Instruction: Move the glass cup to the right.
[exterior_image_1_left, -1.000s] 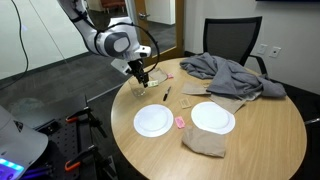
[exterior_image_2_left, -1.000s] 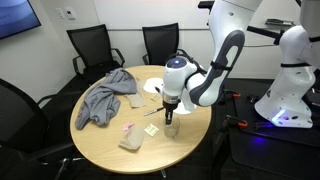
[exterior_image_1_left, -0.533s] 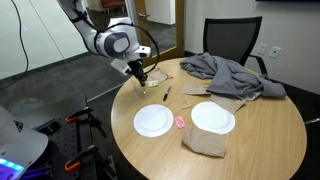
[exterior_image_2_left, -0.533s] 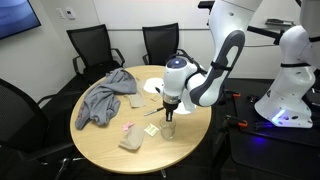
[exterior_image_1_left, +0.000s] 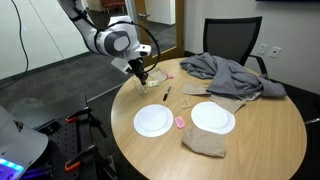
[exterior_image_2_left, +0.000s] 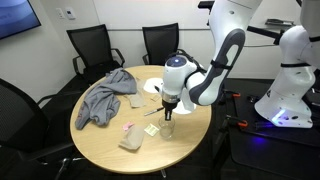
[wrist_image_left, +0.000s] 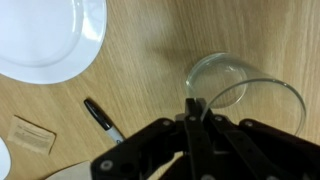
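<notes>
The glass cup (wrist_image_left: 243, 84) is a small clear tumbler standing on the wooden table (exterior_image_1_left: 255, 140) near its edge. In the wrist view its rim runs down between the two black fingers (wrist_image_left: 190, 112). My gripper (wrist_image_left: 197, 108) is shut, pinching the cup's near wall from above. In both exterior views the gripper (exterior_image_1_left: 142, 75) (exterior_image_2_left: 169, 114) hangs straight down over the cup (exterior_image_1_left: 144, 84) (exterior_image_2_left: 168, 129), whose base rests on the table.
Two white plates (exterior_image_1_left: 153, 121) (exterior_image_1_left: 213, 117) lie toward the table's front. A black pen (wrist_image_left: 103, 118) lies beside the cup. A grey cloth (exterior_image_1_left: 230, 72), a pink item (exterior_image_1_left: 179, 121) and a tan napkin (exterior_image_1_left: 204, 143) are on the table. Black chairs (exterior_image_2_left: 93, 44) stand around it.
The fingers have come together on the cup's wall. The arm has barely moved, and the cup has shifted slightly.
</notes>
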